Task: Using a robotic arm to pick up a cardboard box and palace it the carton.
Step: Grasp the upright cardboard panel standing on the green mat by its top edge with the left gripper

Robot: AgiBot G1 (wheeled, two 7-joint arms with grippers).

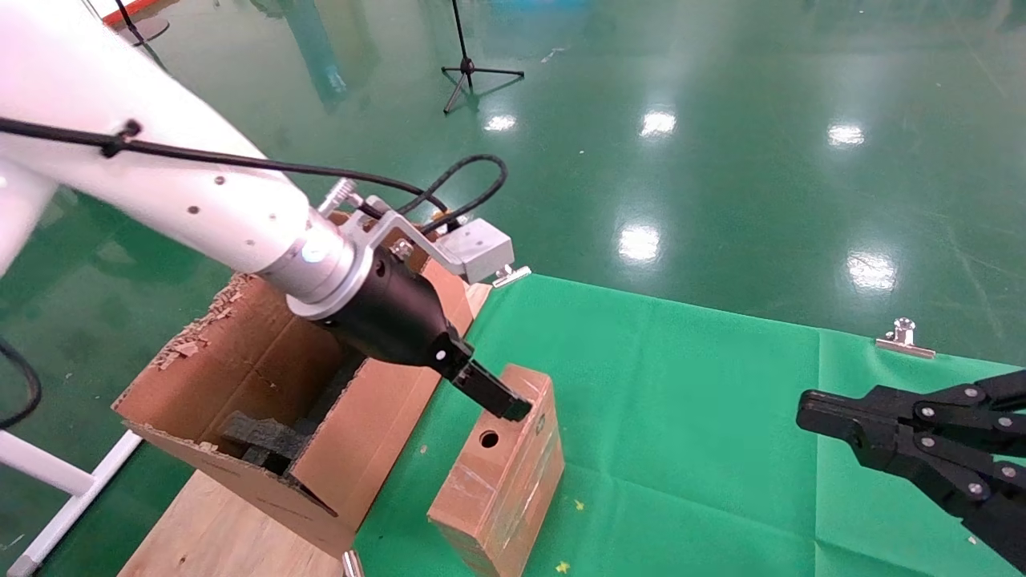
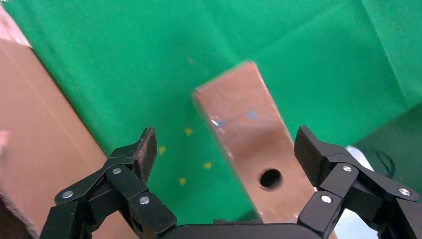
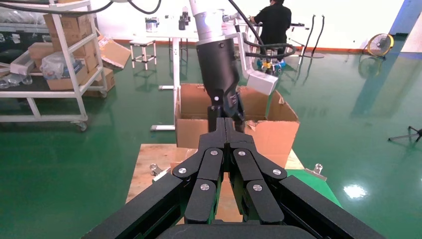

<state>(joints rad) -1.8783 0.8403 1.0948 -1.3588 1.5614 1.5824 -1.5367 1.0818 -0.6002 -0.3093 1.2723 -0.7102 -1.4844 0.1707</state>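
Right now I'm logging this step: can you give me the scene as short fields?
left gripper: open, fingers either side of the cardboard box's upper end, not closed on it
cardboard box: on the green cloth, round hole facing the camera
carton: open, beside the box on the robot's left
right gripper: shut, idle at right

**Item count: cloth-covered bench and floor beyond**

One box (image 1: 501,473) on the green cloth (image 1: 705,417), near its left edge; one round hole (image 1: 489,439) in its narrow side. One carton (image 1: 264,401) at the bench's left edge. Two grippers: left gripper (image 1: 513,409), right gripper (image 1: 826,421). Two metal clips (image 1: 904,336) visible on the cloth's far edge. One tripod stand (image 1: 473,72) on the floor. One person (image 3: 276,22) in the right wrist view.
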